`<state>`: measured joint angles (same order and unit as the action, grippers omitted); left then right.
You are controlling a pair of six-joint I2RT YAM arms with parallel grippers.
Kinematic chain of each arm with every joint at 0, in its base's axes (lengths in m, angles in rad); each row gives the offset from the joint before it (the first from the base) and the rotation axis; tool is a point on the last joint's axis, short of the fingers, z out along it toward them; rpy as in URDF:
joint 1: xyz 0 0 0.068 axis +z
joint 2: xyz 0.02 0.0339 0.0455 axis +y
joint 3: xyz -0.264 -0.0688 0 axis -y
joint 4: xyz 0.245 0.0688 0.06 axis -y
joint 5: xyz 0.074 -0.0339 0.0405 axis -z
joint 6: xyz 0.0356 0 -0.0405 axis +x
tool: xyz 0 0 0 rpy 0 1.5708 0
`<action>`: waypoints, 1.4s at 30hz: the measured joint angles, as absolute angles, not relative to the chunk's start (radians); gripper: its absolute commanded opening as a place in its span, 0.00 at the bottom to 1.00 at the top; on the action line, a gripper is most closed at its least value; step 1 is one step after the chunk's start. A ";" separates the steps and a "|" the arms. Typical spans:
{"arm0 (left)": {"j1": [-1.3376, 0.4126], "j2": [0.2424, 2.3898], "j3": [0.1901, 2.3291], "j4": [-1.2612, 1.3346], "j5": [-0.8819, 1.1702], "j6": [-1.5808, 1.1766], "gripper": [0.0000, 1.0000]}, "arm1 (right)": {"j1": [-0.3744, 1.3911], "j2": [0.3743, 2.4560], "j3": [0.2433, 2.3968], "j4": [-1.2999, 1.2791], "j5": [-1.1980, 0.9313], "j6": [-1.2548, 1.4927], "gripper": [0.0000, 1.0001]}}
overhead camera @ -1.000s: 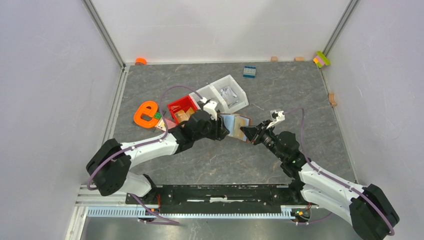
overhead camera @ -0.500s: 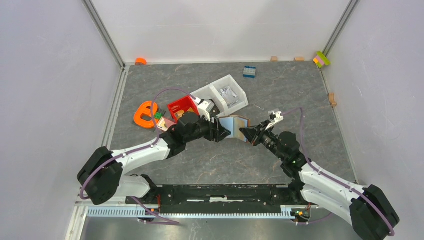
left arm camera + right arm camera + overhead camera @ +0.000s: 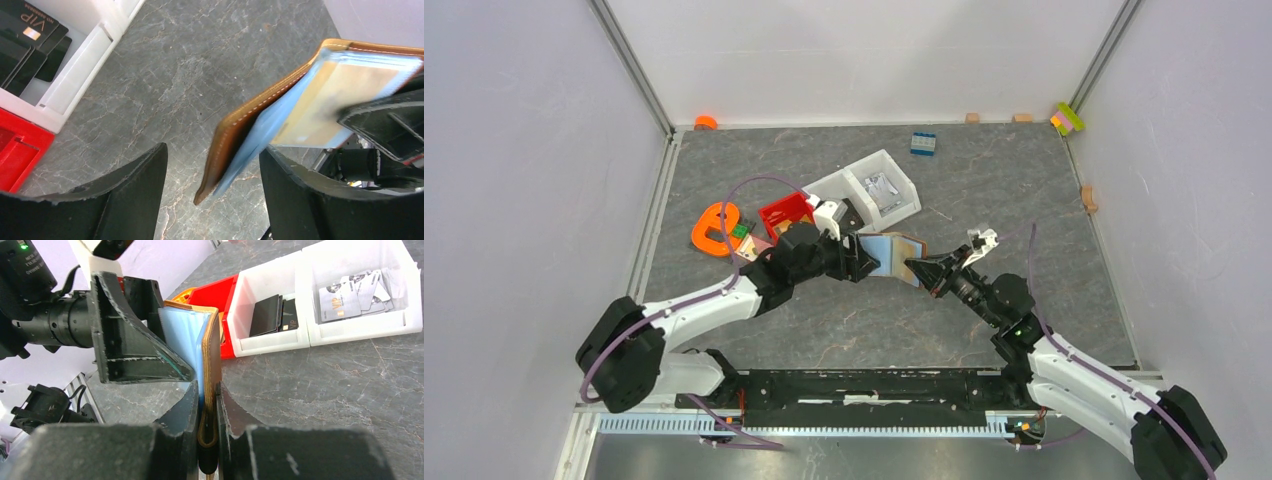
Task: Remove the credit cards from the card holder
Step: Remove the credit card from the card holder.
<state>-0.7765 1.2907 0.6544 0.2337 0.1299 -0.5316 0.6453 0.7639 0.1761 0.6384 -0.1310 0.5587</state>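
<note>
The brown leather card holder is held on edge above the table between the two arms. My right gripper is shut on its right-hand side. A pale blue card and an orange-tan card lie against the holder's inner face. The blue card also shows in the right wrist view. My left gripper is open, its fingers on either side of the holder's free end without touching it. In the top view it faces my right gripper.
Two joined white bins stand behind the holder, one with black cards, one with silvery cards. A red bin and an orange tool sit at the left. A blue brick lies far back.
My left arm has shifted left and lower while its gripper stays at the holder's left end. My right arm has risen a little, still holding the holder.
</note>
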 measured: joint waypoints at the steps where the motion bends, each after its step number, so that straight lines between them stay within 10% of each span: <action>1: -0.776 1.278 0.654 0.228 0.130 -0.531 0.74 | 0.645 0.755 0.168 0.650 -0.134 0.559 0.00; 15: -0.783 1.254 0.741 0.212 0.121 -0.524 0.68 | 0.645 0.732 0.145 0.718 -0.168 0.570 0.00; 24: -0.788 1.243 0.662 0.347 0.216 -0.511 0.02 | 0.645 0.768 0.136 0.730 -0.165 0.572 0.06; 29: -0.794 1.237 0.648 0.371 0.212 -0.510 0.02 | 0.645 0.794 0.136 0.748 -0.165 0.575 0.14; 33: -0.794 1.224 0.628 0.372 0.189 -0.511 0.02 | 0.645 0.809 0.136 0.747 -0.165 0.574 0.45; 42: -0.791 1.222 0.623 0.367 0.136 -0.527 0.02 | 0.645 0.823 0.147 0.717 -0.164 0.566 0.32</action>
